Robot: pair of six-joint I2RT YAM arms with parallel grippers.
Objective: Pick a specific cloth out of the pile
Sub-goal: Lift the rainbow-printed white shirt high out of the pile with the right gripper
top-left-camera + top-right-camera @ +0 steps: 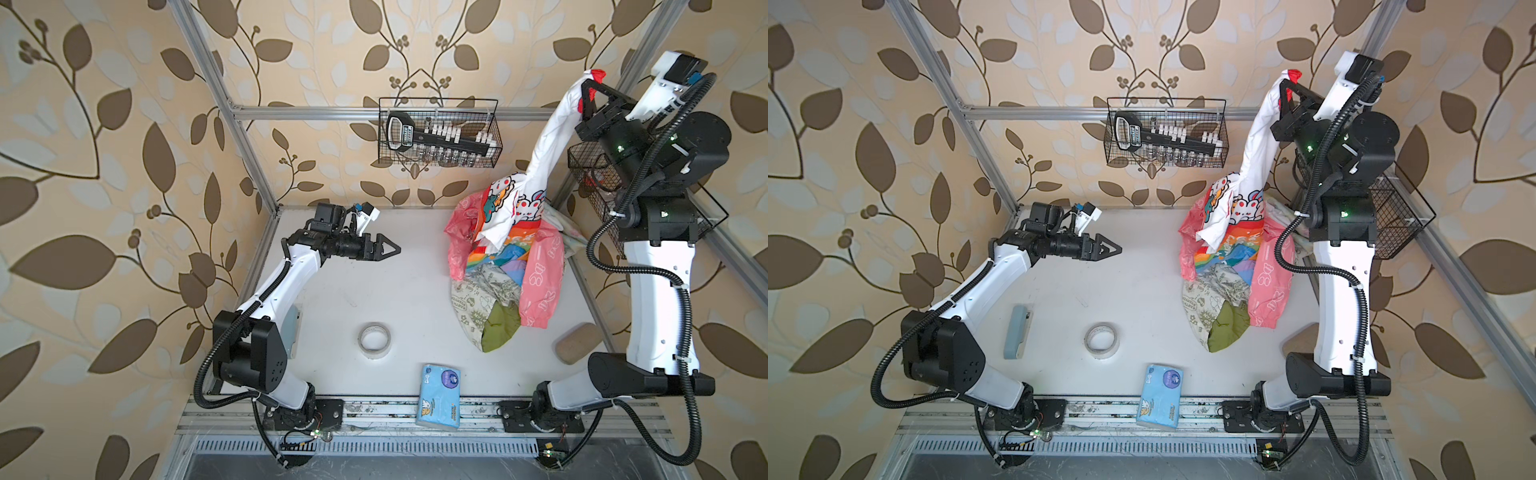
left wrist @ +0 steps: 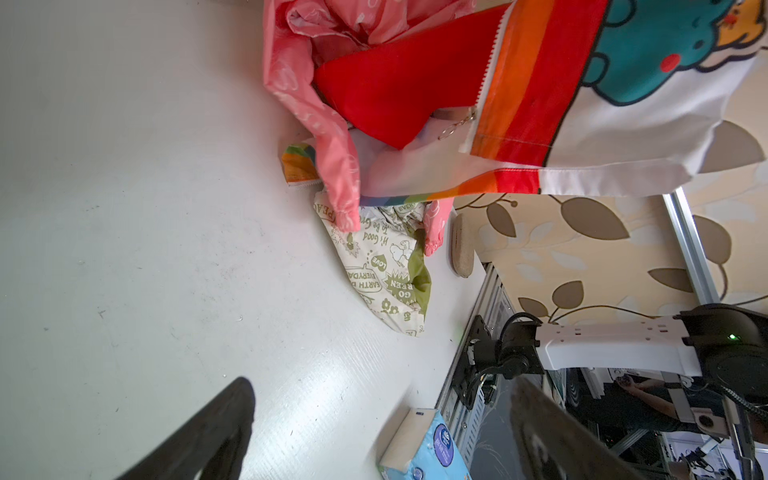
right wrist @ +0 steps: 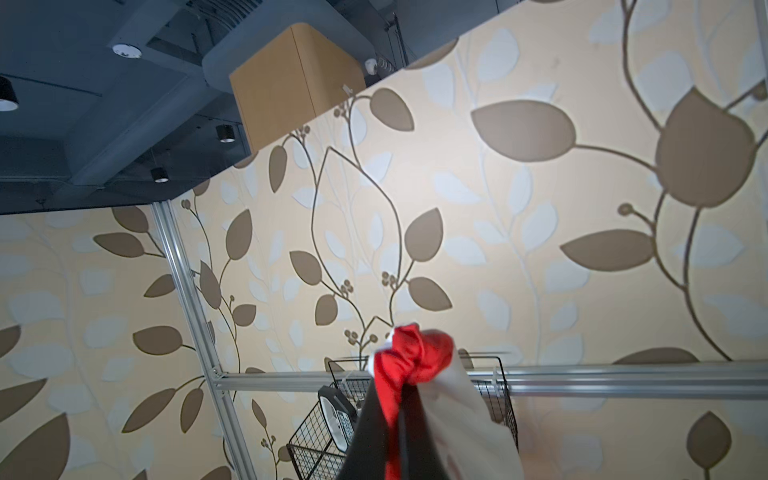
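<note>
Leaf-print wallpaper all round, white counter (image 1: 374, 270) underneath. The right gripper (image 1: 590, 85) is raised at the upper right of both top views, its fingers (image 3: 370, 436) pressed together on a bunched bit of red trim at one end of the cloth (image 1: 552, 124). From there the white part of the cloth hangs in a taut band down to right of centre. The cartoon-print and rainbow-striped part lies on the pile (image 1: 498, 307), draped over the pink garment (image 1: 544, 274) and touching the cream doodle-print cloth (image 1: 478, 299). The left gripper (image 1: 390, 249) is at centre-left above bare counter, well apart from the pile, with fingers spread and nothing between them.

Handling, as a judgement: the cloth looks thin, limp and light, and the fabric looks smooth and likely slick. It won't hold shape and will sag and swing. It isn't fragile, but the pinch is on a small wad of trim, so it could slide out under drag. A zip (image 2: 492, 58) with a ring pull shows in the left wrist view and could snag the pink garment and tow it along. The best second hold looks like the free hem by the rainbow stripes, or mid-body below the taut band. Gather a fold of fabric there rather than the zip edge.
</note>
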